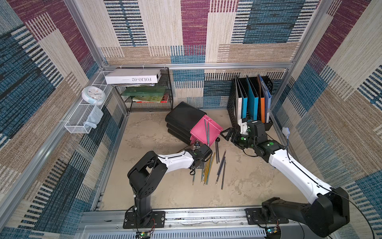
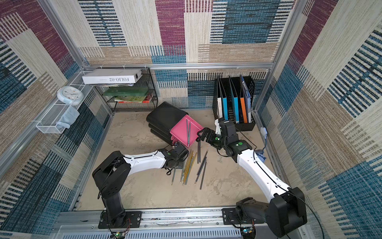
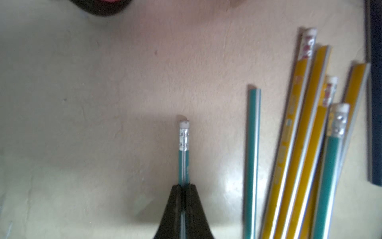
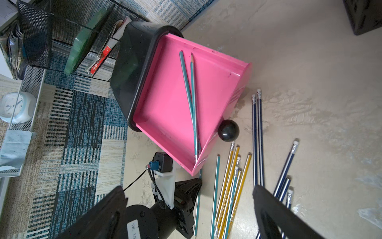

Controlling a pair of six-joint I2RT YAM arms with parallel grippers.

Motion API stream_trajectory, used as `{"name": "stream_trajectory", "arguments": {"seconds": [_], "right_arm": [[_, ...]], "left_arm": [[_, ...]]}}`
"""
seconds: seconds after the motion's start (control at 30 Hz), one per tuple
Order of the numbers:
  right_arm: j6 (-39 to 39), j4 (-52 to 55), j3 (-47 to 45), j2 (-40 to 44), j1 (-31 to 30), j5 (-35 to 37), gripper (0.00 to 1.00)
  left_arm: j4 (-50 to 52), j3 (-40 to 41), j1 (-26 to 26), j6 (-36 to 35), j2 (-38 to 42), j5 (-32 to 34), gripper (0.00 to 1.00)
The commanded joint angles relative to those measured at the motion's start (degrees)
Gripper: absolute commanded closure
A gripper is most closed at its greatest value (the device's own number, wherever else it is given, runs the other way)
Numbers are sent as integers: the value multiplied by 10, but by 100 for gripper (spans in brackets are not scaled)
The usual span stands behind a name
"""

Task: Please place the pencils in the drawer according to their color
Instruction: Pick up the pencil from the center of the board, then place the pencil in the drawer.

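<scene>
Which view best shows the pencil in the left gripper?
Left wrist view: the teal pencil sits clamped in the shut left gripper, eraser end clear. In both top views the left arm hides the grip. The right wrist view shows only a strip.

The pink drawer (image 1: 198, 132) is open from above, its floor bare save a teal pair (image 1: 207, 132). The right hand (image 1: 224, 135), jaws wide, hangs just beside its front corner and black knob (image 1: 217, 140). Loose pencils (image 1: 208, 167) fan over the surface (image 1: 144, 134) in front (the left hand (image 3: 183, 186), clamped on a teal pencil (image 3: 184, 161), crowds their left flank). Front and left lie bare.
</scene>
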State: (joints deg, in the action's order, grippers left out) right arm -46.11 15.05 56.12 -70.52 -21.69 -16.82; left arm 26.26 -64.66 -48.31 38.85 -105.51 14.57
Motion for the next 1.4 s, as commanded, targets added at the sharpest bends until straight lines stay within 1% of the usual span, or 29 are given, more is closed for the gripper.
{"name": "stream_trajectory", "arguments": {"seconds": [0.0, 0.23, 0.43, 0.6, 0.77, 0.87, 1.03, 1.2, 1.37], "right_arm": [[-1, -12, -5, 2, 0, -11, 1], [-23, -24, -20, 5, 0, -8, 1], [-24, -49, -41, 24, 0, 3, 1], [-15, -55, -41, 18, 0, -28, 1], [-18, -66, -49, 19, 1, -48, 1], [-26, -80, -59, 21, 0, -59, 1], [-31, -95, -74, 28, 0, -69, 1], [-41, -116, -86, 39, 0, -67, 1], [-38, -114, -85, 38, 0, -59, 1]], "left_arm": [[39, 2, 0, 10, 21, -13, 100], [59, 9, 0, 18, 84, -12, 100], [75, 16, -1, 24, 147, -10, 100], [79, 16, -1, 35, 196, -7, 100], [69, -7, 0, 43, 218, 1, 100], [63, -37, 0, 39, 210, 8, 100], [58, -111, 0, 24, 171, 19, 100], [51, -201, 3, 4, 114, 41, 100], [59, -299, 17, -15, 47, 55, 100]]}}
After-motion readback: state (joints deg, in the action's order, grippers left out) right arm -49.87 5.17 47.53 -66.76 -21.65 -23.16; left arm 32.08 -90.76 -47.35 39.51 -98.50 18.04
